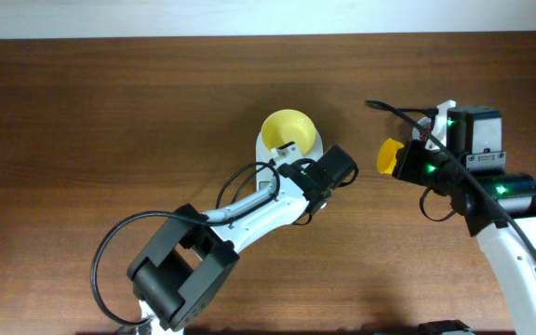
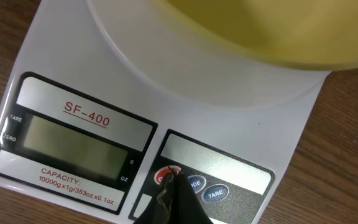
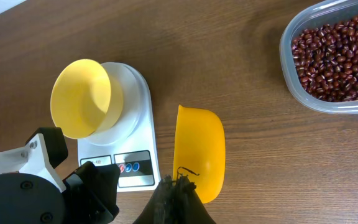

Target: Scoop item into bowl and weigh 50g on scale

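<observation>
Well, the left gripper (image 2: 174, 190) is pinched shut with nothing between its fingers, and its dark tip presses down on the red button (image 2: 165, 175) at the front of the scale (image 2: 61, 43). The pale-yellow bowl (image 3: 79, 96) sits on the scale's round platform. The right gripper (image 3: 178, 194) is closed too, clamped on the near end of a bright-yellow scoop (image 3: 199, 149). It holds the scoop above the table (image 3: 229, 62), just to the right of the scale, with the hollow showing plain yellow. The beans (image 3: 334, 56) lie in a clear container (image 3: 285, 50), well off to the right of the scoop.
</observation>
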